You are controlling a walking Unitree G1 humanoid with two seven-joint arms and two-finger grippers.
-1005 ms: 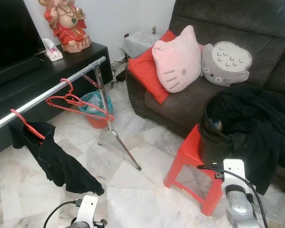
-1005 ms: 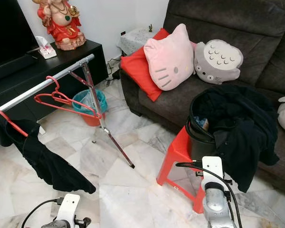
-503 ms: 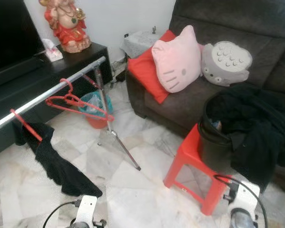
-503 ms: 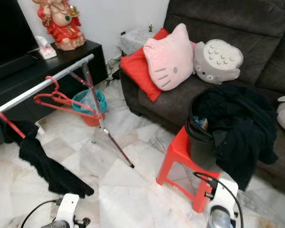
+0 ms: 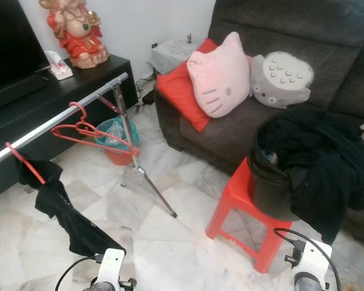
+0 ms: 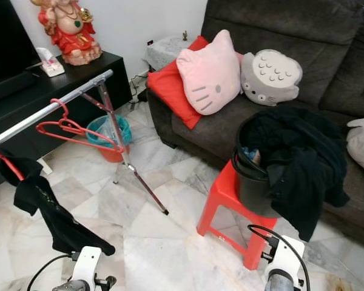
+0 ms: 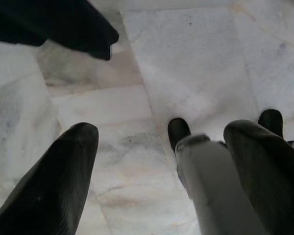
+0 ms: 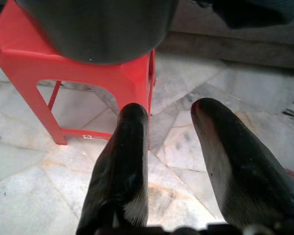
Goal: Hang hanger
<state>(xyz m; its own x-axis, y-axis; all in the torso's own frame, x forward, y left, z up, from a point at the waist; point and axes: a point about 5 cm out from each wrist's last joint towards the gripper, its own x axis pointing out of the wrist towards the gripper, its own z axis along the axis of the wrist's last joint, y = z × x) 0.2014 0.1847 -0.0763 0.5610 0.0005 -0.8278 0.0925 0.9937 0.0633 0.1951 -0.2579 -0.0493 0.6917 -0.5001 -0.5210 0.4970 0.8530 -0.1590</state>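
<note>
A silver clothes rail (image 5: 60, 115) runs across the left side on a folding stand. An empty red hanger (image 5: 88, 130) hangs from it near the middle. Further left, a second red hanger (image 5: 23, 162) on the rail carries a black garment (image 5: 67, 215) that hangs down above the floor. My left gripper (image 7: 164, 132) points down at the marble floor, open, with nothing between its fingers, close to the garment's hem (image 7: 63, 29). Low beside the red stool (image 8: 103, 73), my right gripper (image 8: 171, 110) is open and holds nothing.
A black bucket (image 5: 270, 188) draped with black clothes (image 5: 318, 151) stands on the red stool (image 5: 239, 200) in front of a dark sofa (image 5: 230, 130) with cushions. A teal bin (image 5: 112, 130) sits behind the rack's slanted leg (image 5: 151, 185). A black cabinet (image 5: 60, 85) lines the left wall.
My right arm has dropped from beside the bucket to the bottom of the view. The black garment has swung and bunched up on its hanger. The camera has shifted slightly.
</note>
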